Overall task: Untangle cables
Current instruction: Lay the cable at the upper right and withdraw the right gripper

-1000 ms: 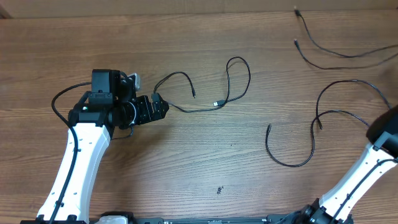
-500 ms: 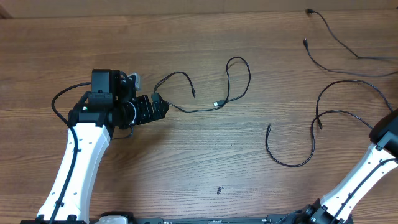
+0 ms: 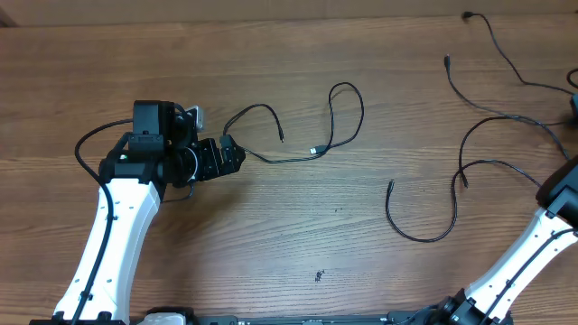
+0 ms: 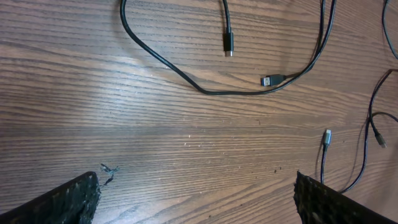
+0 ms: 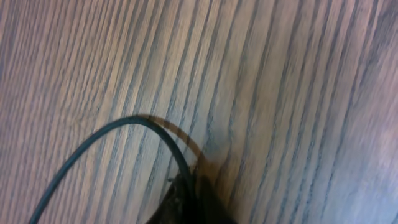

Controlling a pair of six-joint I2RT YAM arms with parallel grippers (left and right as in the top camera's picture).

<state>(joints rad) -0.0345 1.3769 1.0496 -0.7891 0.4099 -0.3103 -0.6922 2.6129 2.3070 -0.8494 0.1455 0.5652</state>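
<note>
The left gripper [image 4: 198,194] hangs open over bare wood, the looped cable [image 4: 205,92] lying just beyond it. The right gripper [image 5: 189,208] touches a thin cable [image 5: 112,127] at the far right (clamped or not, I cannot tell). A hard pull could drag the neighbouring loops [image 3: 432,240] into a knot.

Overhead looks evenly lit and sharp to me. Left wrist: pale glare on the table [image 4: 81,87]. Right wrist: soft, out of focus, cable [image 5: 134,119] throwing a blurred shadow beside it.
</note>
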